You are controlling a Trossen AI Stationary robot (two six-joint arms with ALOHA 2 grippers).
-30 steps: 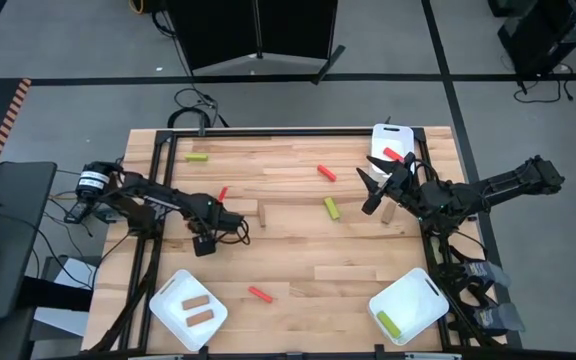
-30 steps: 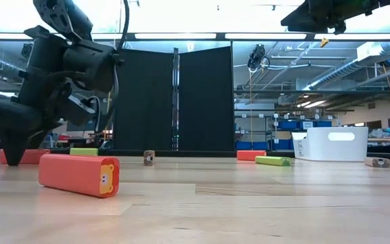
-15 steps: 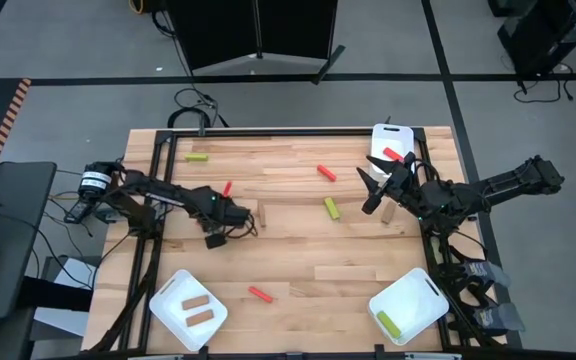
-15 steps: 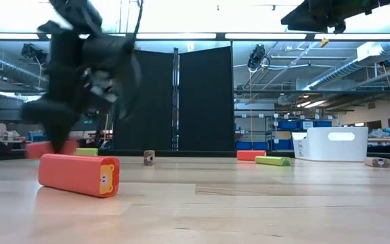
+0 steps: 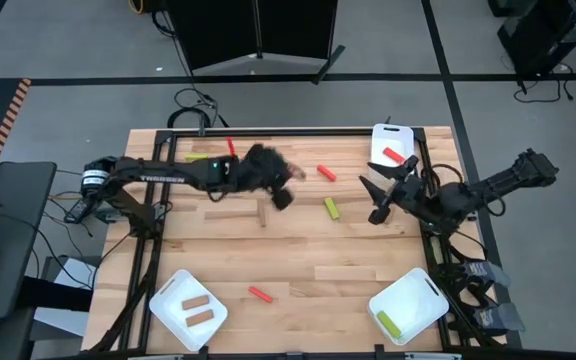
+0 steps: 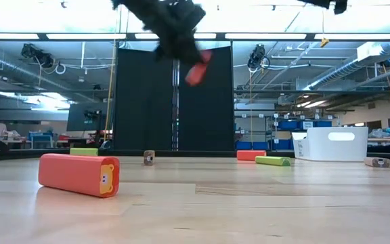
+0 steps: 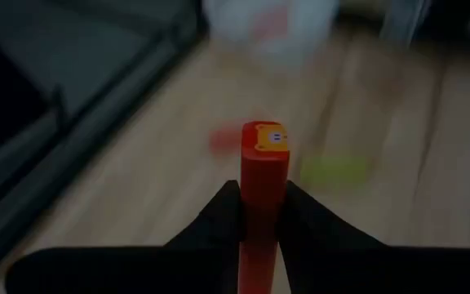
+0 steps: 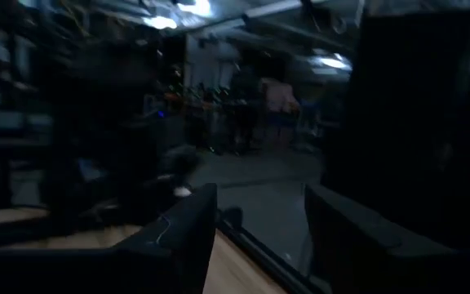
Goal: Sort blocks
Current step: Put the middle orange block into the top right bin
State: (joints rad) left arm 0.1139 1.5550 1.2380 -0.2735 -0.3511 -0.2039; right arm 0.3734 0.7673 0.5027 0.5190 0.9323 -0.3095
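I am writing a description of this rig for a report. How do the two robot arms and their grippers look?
Both arms are dark, nearly black, built of slim jointed segments. The left arm carries pale lettering along one long link and a round silver-white part at its base. The left gripper and the right gripper each have two flat, dark, tapered fingers. Thin black cables run near the right arm.

desk (image 5: 298, 255) is showing pale planked wood, smooth, satin sheen. near red block (image 6: 78, 174) is looking matt and smooth, sticker on its end. trays (image 5: 409, 303) are looking like white glossy plastic. desk frame (image 5: 268, 131) is reading as black metal.
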